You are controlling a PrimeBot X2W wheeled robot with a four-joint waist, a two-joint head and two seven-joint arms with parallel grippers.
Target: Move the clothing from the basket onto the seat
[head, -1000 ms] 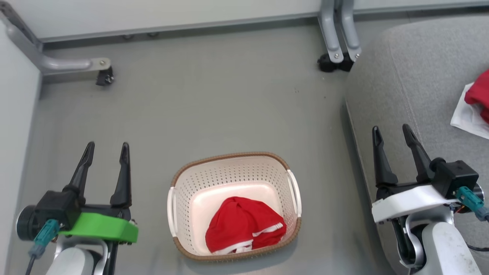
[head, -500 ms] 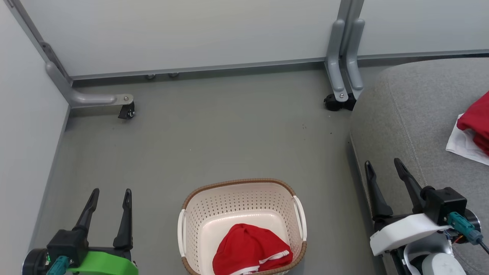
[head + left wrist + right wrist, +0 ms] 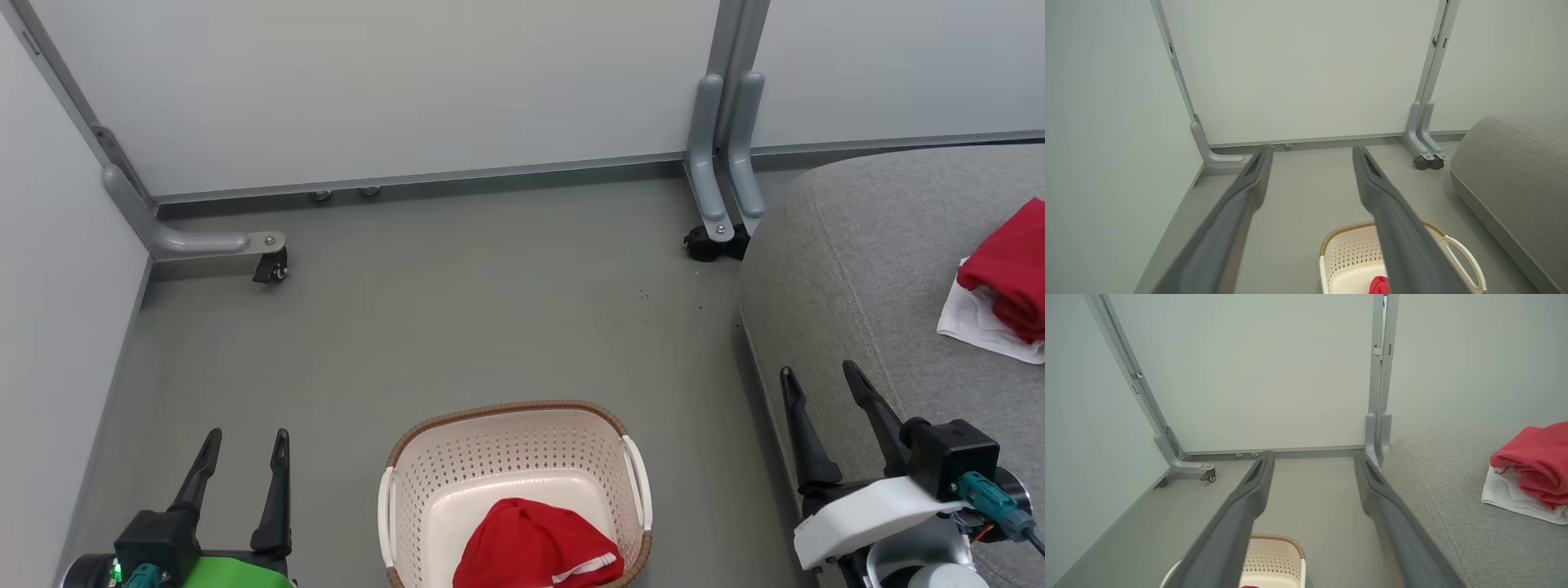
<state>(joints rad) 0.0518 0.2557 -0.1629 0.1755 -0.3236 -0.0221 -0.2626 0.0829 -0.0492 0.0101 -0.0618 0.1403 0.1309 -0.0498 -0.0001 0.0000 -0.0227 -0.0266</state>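
My left pincer (image 3: 247, 434) and right pincer (image 3: 817, 371) stand released, empty. One soft red white-striped garment (image 3: 531, 547) lies at the near end of the cream perforated plastic basket (image 3: 506, 407); a second red garment (image 3: 1008, 261) rests on the grey upholstered seat (image 3: 882, 269). Reaching in, I could snag the basket and tip it. No writing legible.

A: Where is there room to pass?
B: Over the floor (image 3: 457, 318) between the basket (image 3: 506, 406) and the back panel (image 3: 408, 90), and straight down into the basket's open top.
A: What's in the way?
B: The seat (image 3: 865, 269) close on the right, the side panel (image 3: 49, 327) on the left, the left castered foot (image 3: 216, 243) and right castered foot (image 3: 717, 233) by the back panel.
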